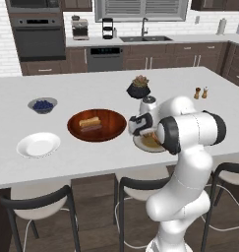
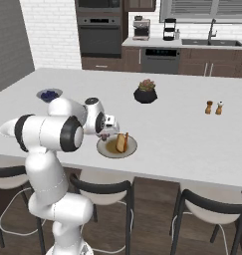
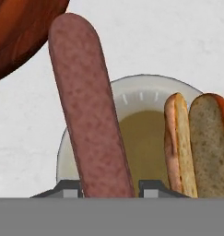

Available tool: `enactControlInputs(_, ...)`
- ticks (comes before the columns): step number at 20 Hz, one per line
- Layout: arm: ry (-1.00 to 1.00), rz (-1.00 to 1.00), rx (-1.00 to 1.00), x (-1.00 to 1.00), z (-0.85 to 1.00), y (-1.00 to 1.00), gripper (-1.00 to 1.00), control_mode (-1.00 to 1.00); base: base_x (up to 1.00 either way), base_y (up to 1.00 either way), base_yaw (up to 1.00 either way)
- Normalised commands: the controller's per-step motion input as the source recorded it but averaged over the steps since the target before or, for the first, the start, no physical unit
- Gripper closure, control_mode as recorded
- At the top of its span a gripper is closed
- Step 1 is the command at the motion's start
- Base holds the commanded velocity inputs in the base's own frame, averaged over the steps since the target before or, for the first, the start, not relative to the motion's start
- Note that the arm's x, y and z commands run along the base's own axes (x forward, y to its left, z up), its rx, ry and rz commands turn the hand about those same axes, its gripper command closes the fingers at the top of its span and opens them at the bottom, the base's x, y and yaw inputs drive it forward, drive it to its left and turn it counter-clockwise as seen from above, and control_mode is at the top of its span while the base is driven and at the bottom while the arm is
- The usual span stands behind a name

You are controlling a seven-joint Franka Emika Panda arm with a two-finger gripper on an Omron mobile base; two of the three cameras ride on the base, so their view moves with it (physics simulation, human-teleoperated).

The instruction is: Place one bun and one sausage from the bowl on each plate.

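Bowl [image 1: 97,125] of glossy red-brown wood. Sausage [image 3: 90,115] skin mottled, matt. Worktop [image 1: 91,88] smooth, pale, stone-like.

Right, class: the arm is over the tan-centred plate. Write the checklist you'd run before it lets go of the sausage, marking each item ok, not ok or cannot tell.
1. Sausage gripped in the claw: ok.
2. Claw above the tan-centred plate: ok.
3. Bun already on that plate: ok.
4. Free room on the plate beside the bun: ok.
5. Sausage low enough to drop without rolling off: cannot tell.
6. White plate filled: not ok; one bun and one sausage remain in the bowl.
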Motion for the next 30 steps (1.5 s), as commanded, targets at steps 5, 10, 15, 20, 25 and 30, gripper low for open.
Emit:
enactControlInputs(5,0.19,-0.07,0.00,-0.11,-0.05,-0.22,1.00,-1.00,0.00,0.00,0.00)
enactControlInputs(10,0.10,-0.05,0.00,-0.15,-0.24,-0.11,1.00,-1.00,0.00,0.00,0.00)
enactControlInputs(15,0.07,-0.02,0.00,-0.07,-0.14,-0.04,1.00,-1.00,0.00,0.00,0.00)
enactControlInputs(20,0.01,0.00,0.00,0.00,-0.24,0.00,1.00,-1.00,0.00,0.00,0.00)
enactControlInputs(25,0.00,0.00,0.00,0.00,-0.38,0.00,1.00,-1.00,0.00,0.00,0.00)
enactControlInputs(30,0.00,0.00,0.00,0.00,-0.17,0.00,1.00,-1.00,0.00,0.00,0.00)
